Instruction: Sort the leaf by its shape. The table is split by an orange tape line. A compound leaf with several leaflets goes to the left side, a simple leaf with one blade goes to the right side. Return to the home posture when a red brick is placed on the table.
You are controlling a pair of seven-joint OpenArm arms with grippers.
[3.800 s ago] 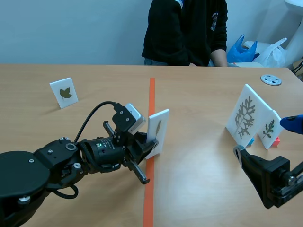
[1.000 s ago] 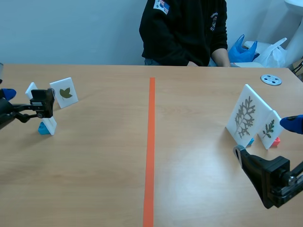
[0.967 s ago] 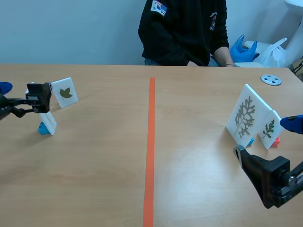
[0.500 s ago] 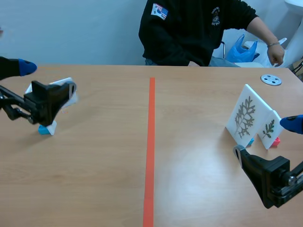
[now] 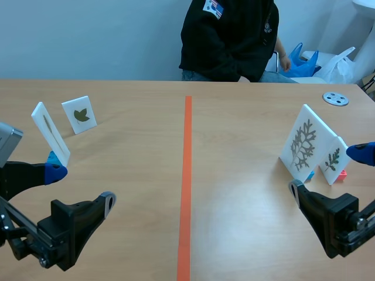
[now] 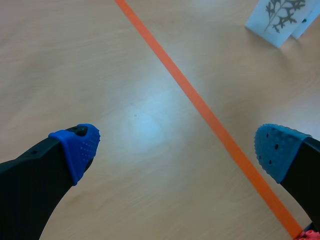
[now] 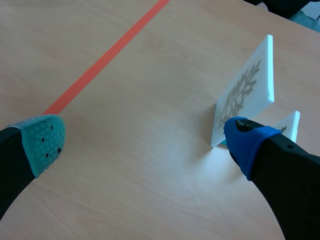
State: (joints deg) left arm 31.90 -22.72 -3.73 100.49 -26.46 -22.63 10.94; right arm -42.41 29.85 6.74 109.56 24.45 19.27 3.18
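Note:
Two white leaf cards stand left of the orange tape line (image 5: 187,175): one with a narrow single leaf (image 5: 51,133) on a blue foot, and one with a dark broad leaf (image 5: 79,114) behind it. My left gripper (image 5: 82,185) is open at the near left edge, apart from both cards, with bare table and tape between its fingers (image 6: 75,150). On the right stand a large card with a branching leaf (image 5: 303,143) and a small card with a green sprig (image 5: 333,159). My right gripper (image 5: 326,171) is open just in front of them; the large card (image 7: 245,90) lies ahead of its fingers (image 7: 42,142).
A person in a dark top sits across the table (image 5: 228,41). A grey disc (image 5: 336,99) lies at the far right, with blue and white bags (image 5: 304,61) behind the table edge. The tape line (image 6: 200,107) runs ahead of the left gripper.
My left arm has drawn back from the narrow-leaf card to the near left edge, staying open. The card stays standing on the left side. The person's arm has drawn back in.

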